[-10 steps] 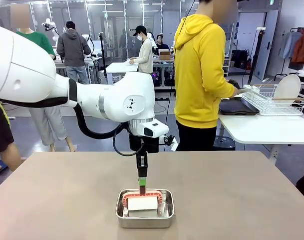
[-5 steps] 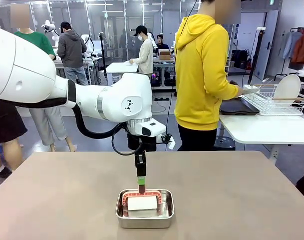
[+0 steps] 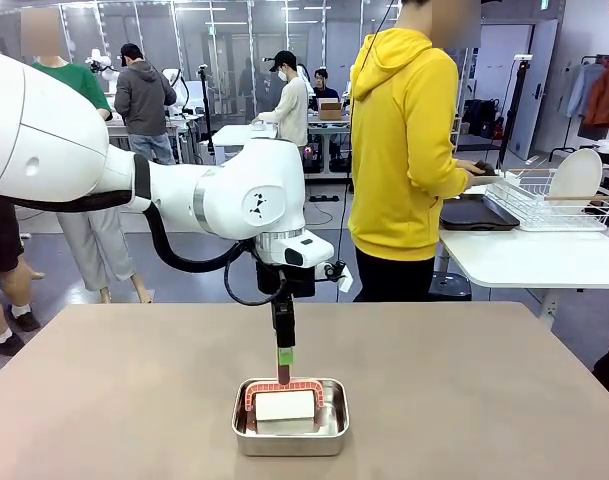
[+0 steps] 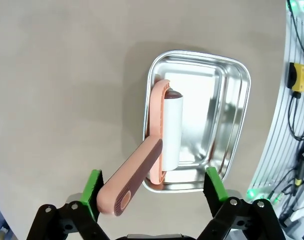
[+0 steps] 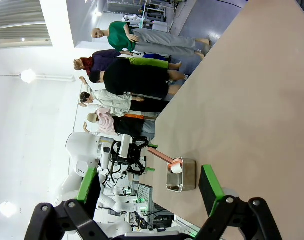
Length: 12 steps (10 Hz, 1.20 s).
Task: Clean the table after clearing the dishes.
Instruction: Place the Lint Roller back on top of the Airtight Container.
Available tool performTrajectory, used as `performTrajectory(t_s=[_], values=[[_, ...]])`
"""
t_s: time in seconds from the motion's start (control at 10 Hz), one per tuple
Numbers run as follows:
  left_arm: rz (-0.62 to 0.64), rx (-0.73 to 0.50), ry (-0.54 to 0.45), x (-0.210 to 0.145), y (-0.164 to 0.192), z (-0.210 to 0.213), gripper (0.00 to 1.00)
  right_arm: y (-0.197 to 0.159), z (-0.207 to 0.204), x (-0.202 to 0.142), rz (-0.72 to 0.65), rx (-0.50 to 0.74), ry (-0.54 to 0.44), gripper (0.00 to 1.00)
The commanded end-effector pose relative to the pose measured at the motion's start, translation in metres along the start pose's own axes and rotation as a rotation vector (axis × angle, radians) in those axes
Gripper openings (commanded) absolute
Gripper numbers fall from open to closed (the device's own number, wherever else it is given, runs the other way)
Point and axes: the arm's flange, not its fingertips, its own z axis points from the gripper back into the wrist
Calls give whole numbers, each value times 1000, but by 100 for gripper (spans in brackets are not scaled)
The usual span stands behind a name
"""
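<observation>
The table [image 3: 504, 390] lies bare of dishes; those sit with the person [image 3: 409, 150] at the rack. In the steel pan [image 3: 290, 430] rests the lint roller [image 4: 169, 132], just let go. The left gripper [image 4: 152, 187] has spread wide and lifted; the right gripper [image 5: 147, 187] also gapes, empty. Cleaning looks finished.

A pan [image 3: 290, 417] sat on the table [image 3: 464, 390], near its front edge at centre. A roller [image 3: 284, 403] lay in the pan, handle rising toward the left claw [image 3: 283, 360] above. A person [image 3: 402, 150] stood behind the table.
</observation>
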Motion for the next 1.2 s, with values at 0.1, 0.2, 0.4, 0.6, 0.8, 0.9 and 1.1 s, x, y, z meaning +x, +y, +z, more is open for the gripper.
performTrajectory(t_s=[0.1,0.2,0.4,0.6,0.8,0.9,1.1], values=[[0,0,0,0,0,0,97,4,0,-4,-1,10,-5,100],[0,0,0,0,0,0,97,4,0,-4,-1,10,-5,100],[0,0,0,0,0,0,97,4,0,-4,-1,10,-5,100],[0,0,0,0,0,0,97,4,0,-4,-1,10,-5,100],[7,-2,1,0,0,-1,97,4,0,-4,-1,10,-5,100],[136,-100,-99,-8,5,26,97,4,0,-4,-1,10,-5,100],[309,-268,-312,-40,2,73,97,4,0,-4,-1,10,-5,100]])
